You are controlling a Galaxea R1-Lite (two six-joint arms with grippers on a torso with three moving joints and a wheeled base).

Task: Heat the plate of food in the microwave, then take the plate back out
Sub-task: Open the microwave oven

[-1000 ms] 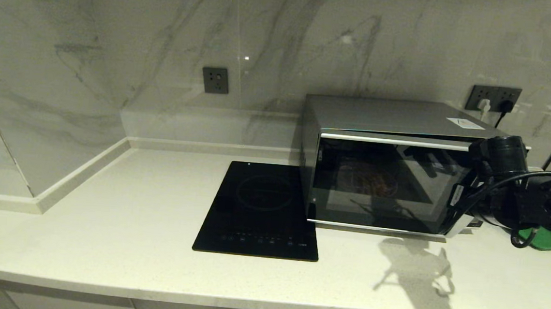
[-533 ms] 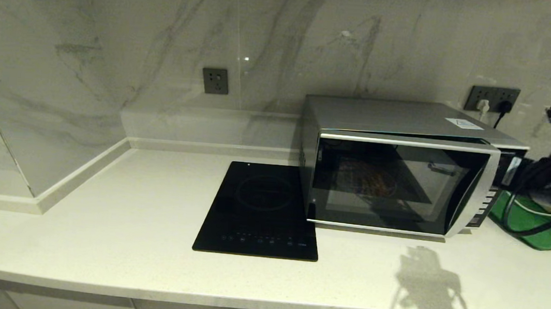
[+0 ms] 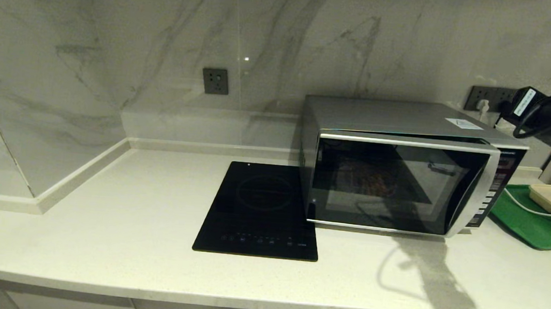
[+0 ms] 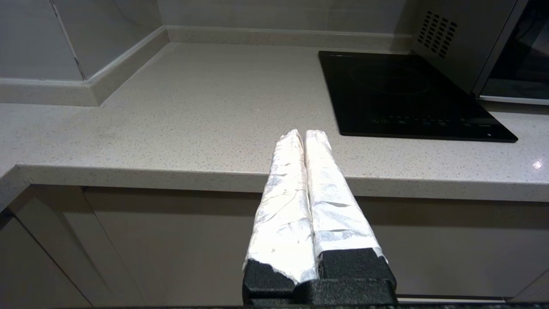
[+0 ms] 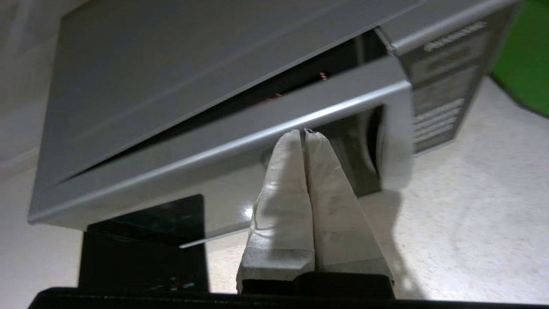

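Nearest you, the left gripper (image 4: 303, 134) hangs in front of the worktop's (image 3: 104, 239) front edge, its foil-wrapped fingers (image 4: 283, 189) pressed together on nothing. Farther in, the black cooktop (image 3: 259, 209) lies flat near the middle of the worktop. Just beside it, toward the right end, stands the microwave (image 3: 400, 168), its door slightly ajar at the top. The right gripper (image 5: 303, 131) is raised above that door edge, fingers closed and empty. Behind the dark glass you can see the plate of food (image 3: 368, 180) inside. A green tray (image 3: 527, 225) sits by the worktop's right edge.
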